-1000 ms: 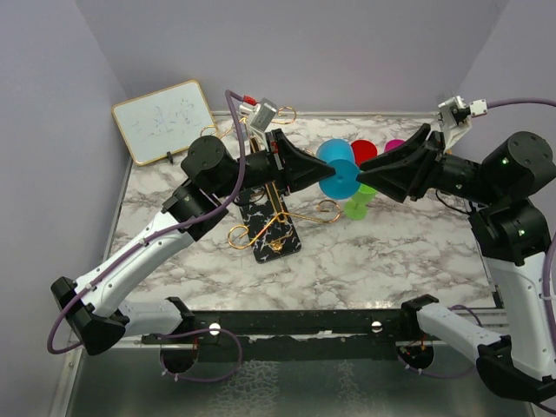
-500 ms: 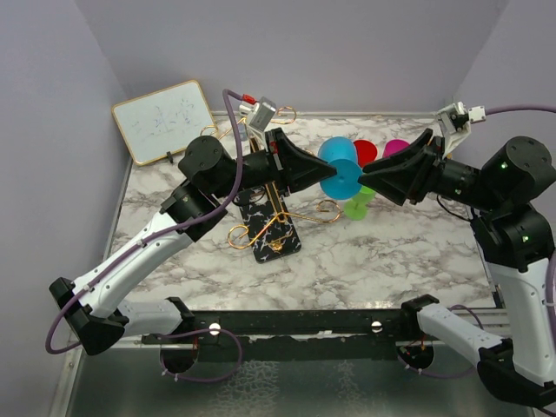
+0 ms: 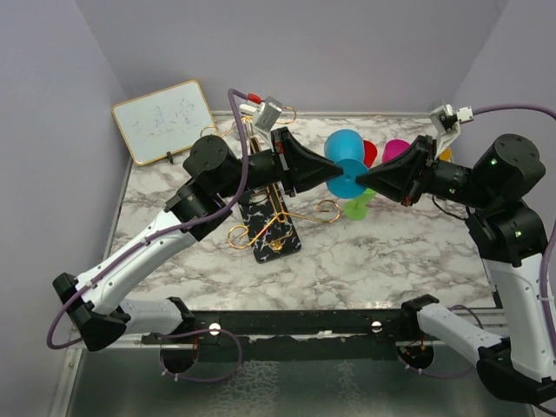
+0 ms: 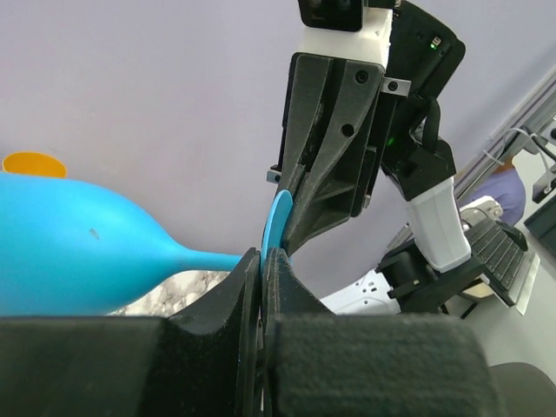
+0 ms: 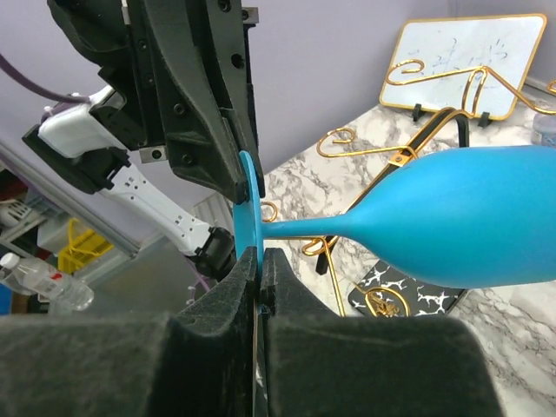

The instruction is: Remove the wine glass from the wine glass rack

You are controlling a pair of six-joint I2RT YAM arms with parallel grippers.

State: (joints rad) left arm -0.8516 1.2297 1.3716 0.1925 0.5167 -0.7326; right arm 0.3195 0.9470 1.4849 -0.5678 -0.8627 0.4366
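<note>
The blue wine glass [image 3: 345, 146] hangs sideways in the air above the marble table, off the wine glass rack [image 3: 280, 215], whose gold wire arms rise from a black speckled base [image 3: 271, 236]. Both grippers meet at the glass's round foot [image 3: 349, 180]. My left gripper [image 3: 335, 178] pinches the foot's rim from the left, jaws almost together on it [image 4: 262, 259]. My right gripper [image 3: 361, 180] is shut on the same foot from the right [image 5: 259, 257]. In the right wrist view the bowl [image 5: 473, 217] points right, with the rack [image 5: 408, 155] behind it.
Red [image 3: 367, 153], pink [image 3: 398, 148] and green [image 3: 356, 208] glasses stand behind and under the grippers. An orange one [image 4: 33, 162] shows past the bowl. A framed whiteboard [image 3: 163, 120] leans at the back left. Walls close in on three sides.
My right gripper has shut on the glass's foot, having stood open around it. The glass and my left gripper have shifted slightly up and to the right.
</note>
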